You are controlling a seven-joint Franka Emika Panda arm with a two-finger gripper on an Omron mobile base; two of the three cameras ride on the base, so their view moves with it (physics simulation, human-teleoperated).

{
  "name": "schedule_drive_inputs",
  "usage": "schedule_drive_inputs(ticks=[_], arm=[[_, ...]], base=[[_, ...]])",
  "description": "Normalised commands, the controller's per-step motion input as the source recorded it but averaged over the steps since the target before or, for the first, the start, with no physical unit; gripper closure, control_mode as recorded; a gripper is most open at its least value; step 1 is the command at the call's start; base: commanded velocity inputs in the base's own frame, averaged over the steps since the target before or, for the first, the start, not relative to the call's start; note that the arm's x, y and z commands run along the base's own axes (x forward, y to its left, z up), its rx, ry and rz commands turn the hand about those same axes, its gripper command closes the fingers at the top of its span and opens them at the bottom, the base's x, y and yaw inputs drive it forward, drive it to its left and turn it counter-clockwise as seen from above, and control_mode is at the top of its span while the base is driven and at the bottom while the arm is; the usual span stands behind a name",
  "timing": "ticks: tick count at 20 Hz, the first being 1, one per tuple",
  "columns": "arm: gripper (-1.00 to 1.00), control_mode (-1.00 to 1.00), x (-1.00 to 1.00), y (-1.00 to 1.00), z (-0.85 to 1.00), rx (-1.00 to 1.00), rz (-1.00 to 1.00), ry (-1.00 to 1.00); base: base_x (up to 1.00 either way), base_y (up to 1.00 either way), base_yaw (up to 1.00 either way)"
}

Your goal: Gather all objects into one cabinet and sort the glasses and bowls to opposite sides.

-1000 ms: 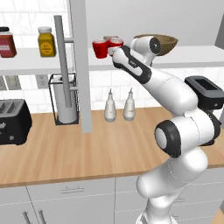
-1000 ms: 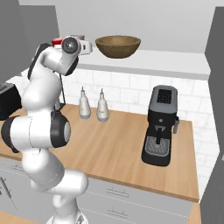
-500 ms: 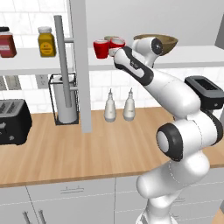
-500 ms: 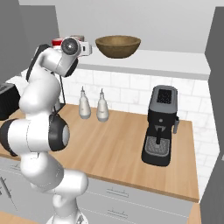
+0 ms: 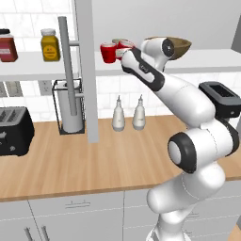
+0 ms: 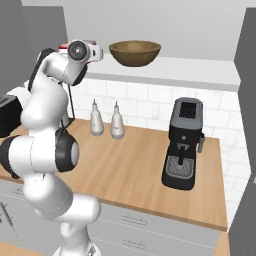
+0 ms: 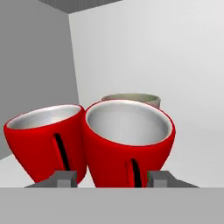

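Note:
In the hand view two glossy red cups stand side by side on the white cabinet shelf point(image 7: 197, 175), the left one point(image 7: 43, 138) touching the right one point(image 7: 129, 135). A grey-green cup point(image 7: 131, 98) peeks out behind them. My gripper point(image 7: 112, 178) is open, its fingertips point(image 7: 65, 177) standing either side of the right red cup's base. From the left base view the gripper point(image 5: 121, 54) reaches the red cups point(image 5: 108, 52) at the shelf's left end. The wide brown wooden bowl point(image 5: 178, 46) point(image 6: 135, 52) rests further right on the same shelf point(image 6: 190, 71).
The open cabinet door point(image 5: 87, 70) with its steel bar handle point(image 5: 67, 70) hangs just left of the cups. Yellow and red jars point(image 5: 49, 44) sit on the neighbouring shelf. Two white shakers point(image 5: 127, 114), a toaster point(image 5: 14, 131) and a coffee machine point(image 6: 184, 142) stand on the wooden counter.
The wrist has edged slightly up and toward the cups on the shelf. The left cup and the bowl stand where they were.

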Motion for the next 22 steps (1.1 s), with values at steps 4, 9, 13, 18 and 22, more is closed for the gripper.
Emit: schedule_drive_inputs(ticks=[4,9,13,18,22], arm=[[-1.00,-1.00,-0.27,-0.14,0.42,0.00,0.00,0.00],[-1.00,-1.00,-0.32,-0.21,0.46,0.00,0.00,0.04],[-1.00,-1.00,-0.38,-0.18,0.18,0.00,0.00,0.01],[-1.00,-1.00,-0.47,0.01,-0.13,0.00,0.00,-0.01],[-1.00,-1.00,-0.45,0.13,-0.58,0.00,-0.02,-0.15]], base=[[0.00,0.00,0.00],[0.00,0.00,0.00],[0.00,0.00,0.00],[0.00,0.00,0.00],[0.00,0.00,0.00]])
